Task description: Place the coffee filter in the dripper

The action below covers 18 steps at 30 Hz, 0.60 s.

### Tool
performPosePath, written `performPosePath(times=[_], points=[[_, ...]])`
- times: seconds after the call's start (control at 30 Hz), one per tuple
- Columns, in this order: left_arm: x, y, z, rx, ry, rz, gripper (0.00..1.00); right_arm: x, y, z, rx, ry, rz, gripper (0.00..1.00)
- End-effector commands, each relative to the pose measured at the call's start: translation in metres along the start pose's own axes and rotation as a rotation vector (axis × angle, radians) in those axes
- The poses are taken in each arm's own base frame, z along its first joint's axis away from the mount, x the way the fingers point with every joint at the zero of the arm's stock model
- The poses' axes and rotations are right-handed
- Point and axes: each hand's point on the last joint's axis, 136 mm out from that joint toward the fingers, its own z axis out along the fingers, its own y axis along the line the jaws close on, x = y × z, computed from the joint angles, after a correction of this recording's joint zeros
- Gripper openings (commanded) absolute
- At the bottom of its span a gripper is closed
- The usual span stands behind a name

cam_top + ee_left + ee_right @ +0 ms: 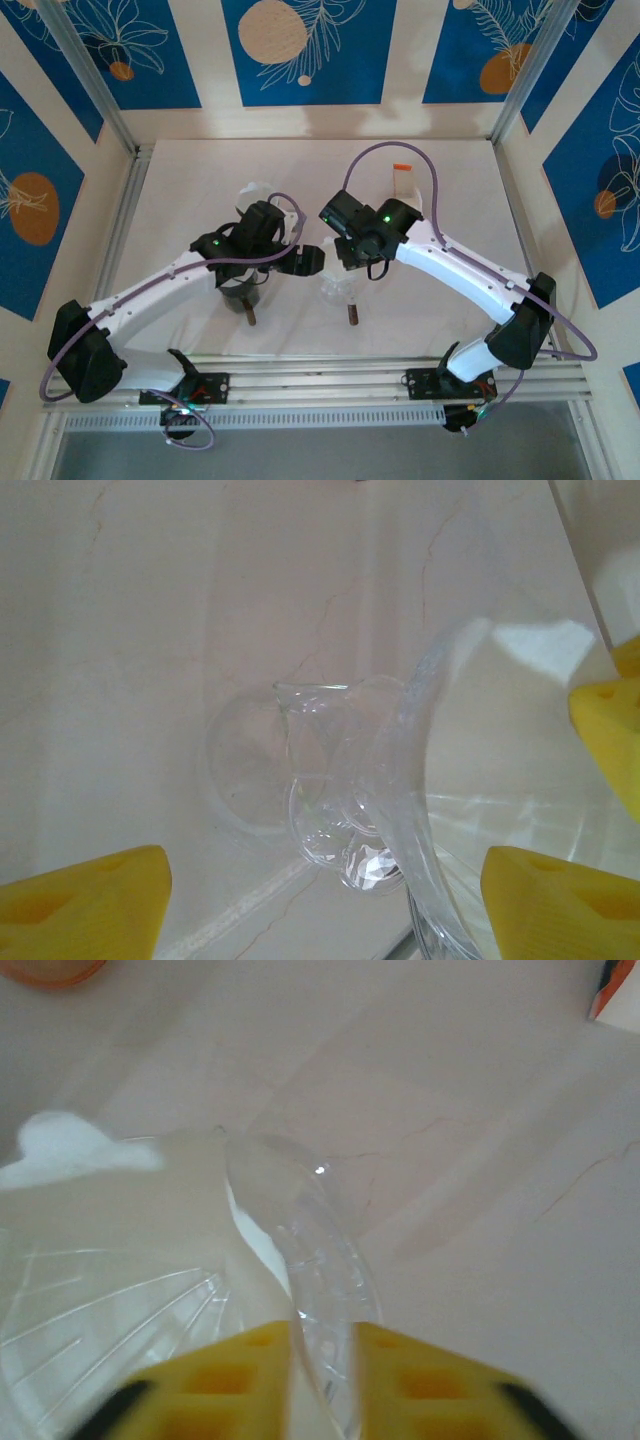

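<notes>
Fingers of our right claw are drawn almost together, opening around the thin clear rim of the dripper, which stands edge-on in the narrow gap between them. To their left we look into the dripper's ribbed bowl. A white patch lies against its inner wall, and we cannot tell whether that is paper or glare.

Our left claw is spread wide with nothing in its grip. Its yellow fingers sit at the bottom corners of its wrist view, and the dripper's rim curves up between them. One more yellow finger shows at the right edge of that view, just beside the rim.

From above, both claws meet over the middle of the table, tips near each other. The dripper stands just on our side of them, its brown handle pointing toward the bases. A dark vessel with a similar handle sits under the left arm. Beyond that arm lies a white curved piece, well apart from the dripper. A strip with an orange end lies near the far edge.
</notes>
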Motion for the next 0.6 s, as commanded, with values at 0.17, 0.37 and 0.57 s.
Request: performPosePath(times=[0.17,0.37,0.57], points=[[0.007,0.005,0.004,-0.013,0.022,-0.005,0.81,-0.011,-0.002,-0.014,-0.072,-0.045,0.047,0.6],[0.008,0.006,0.005,-0.015,0.026,-0.007,0.81,-0.006,0.012,0.015,-0.117,0.044,0.039,0.63],[0.009,0.006,0.006,-0.013,0.028,-0.008,0.81,0.002,0.013,0.038,-0.106,0.108,0.037,0.63]])
